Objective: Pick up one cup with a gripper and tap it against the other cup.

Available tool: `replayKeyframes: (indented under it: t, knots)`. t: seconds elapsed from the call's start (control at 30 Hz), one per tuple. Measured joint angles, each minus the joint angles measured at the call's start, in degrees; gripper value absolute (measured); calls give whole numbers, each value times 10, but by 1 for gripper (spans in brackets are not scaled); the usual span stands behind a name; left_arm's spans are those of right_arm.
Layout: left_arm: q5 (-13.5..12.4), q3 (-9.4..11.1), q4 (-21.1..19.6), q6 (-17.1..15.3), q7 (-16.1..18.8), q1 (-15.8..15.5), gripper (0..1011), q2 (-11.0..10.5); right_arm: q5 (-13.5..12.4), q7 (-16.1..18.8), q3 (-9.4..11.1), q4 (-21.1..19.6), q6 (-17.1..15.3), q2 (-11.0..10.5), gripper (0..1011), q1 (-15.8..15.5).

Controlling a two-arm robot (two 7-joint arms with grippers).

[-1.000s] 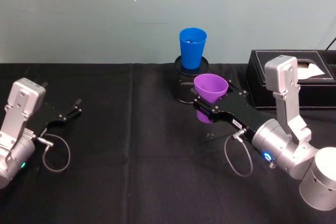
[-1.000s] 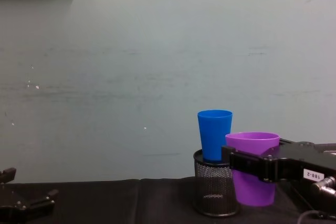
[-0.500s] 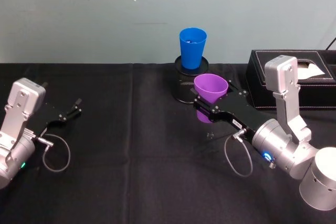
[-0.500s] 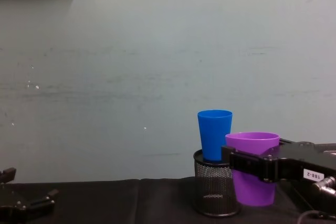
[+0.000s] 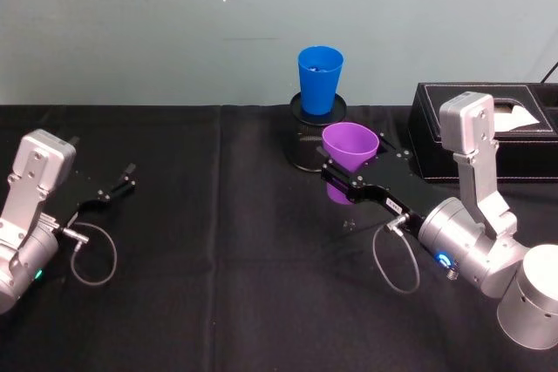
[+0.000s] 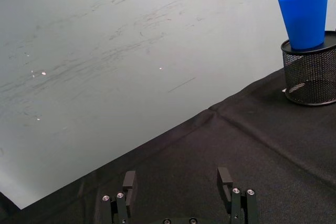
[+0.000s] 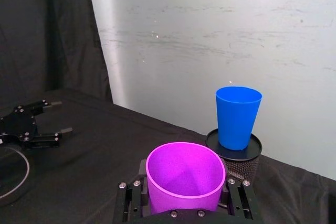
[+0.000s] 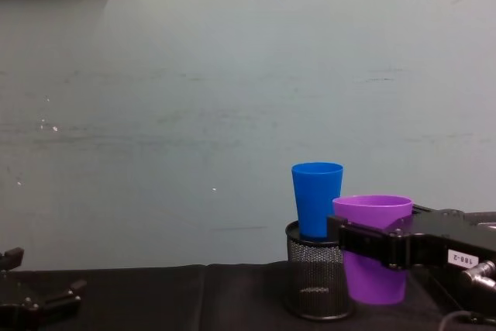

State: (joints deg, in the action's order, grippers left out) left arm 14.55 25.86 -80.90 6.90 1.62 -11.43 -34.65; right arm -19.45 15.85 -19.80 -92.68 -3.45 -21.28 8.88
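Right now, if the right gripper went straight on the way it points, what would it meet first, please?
Probably the black mesh holder under the blue cup: the purple cup clamped in the right gripper leads, though depth is unclear.

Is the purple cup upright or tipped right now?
Upright. The purple cup stands rim up and level, clamped in the right gripper's jaws; the right wrist view looks into its open mouth. The left gripper sits idle.

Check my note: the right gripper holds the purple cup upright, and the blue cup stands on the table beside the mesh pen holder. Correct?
Not quite: the blue cup stands on top of the mesh pen holder, not beside it; the right wrist view shows this. The right gripper does hold the purple cup upright.
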Motion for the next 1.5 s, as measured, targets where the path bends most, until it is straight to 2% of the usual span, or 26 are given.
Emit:
replayKeyframes:
  t: [1.5]
  knots:
    - [0, 0, 0, 0, 0, 0, 1000, 0, 0, 0, 0, 0, 0, 0, 734, 0]
